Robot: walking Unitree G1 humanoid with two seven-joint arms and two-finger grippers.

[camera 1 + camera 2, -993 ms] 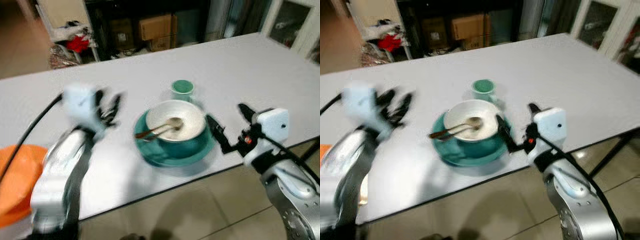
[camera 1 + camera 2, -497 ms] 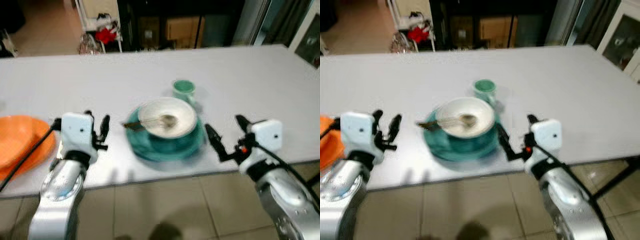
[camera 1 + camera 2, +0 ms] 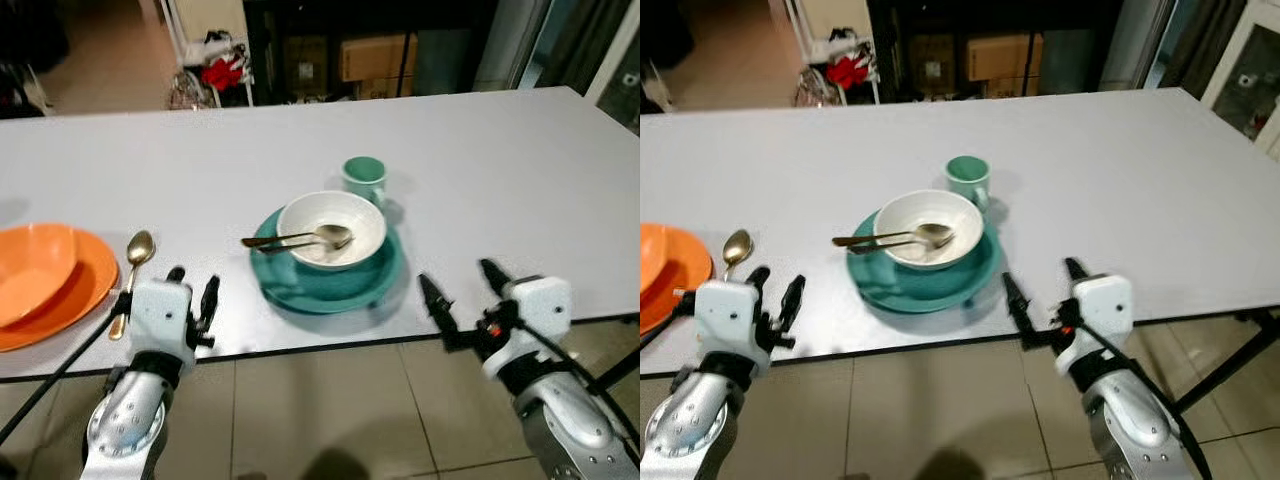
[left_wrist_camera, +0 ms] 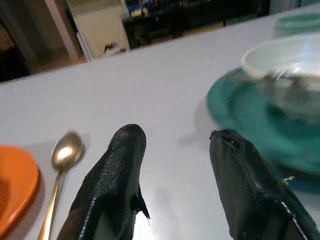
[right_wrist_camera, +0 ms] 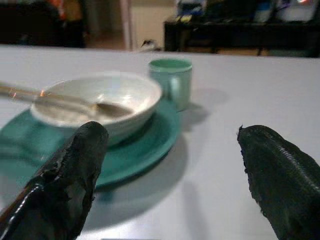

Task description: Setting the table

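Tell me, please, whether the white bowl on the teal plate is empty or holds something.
Not empty: a spoon lies in the white bowl, its handle sticking out over the rim. No food shows inside. The bowl sits upright on the teal plate.

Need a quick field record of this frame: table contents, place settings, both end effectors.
surface: white table
centre setting: white bowl on teal plate, spoon resting in the bowl
cup: teal cup just behind the plate
left setting: orange bowl on orange plate, gold spoon beside it
left end effector: open, at table's near edge, holding nothing
right end effector: open, at near edge, holding nothing
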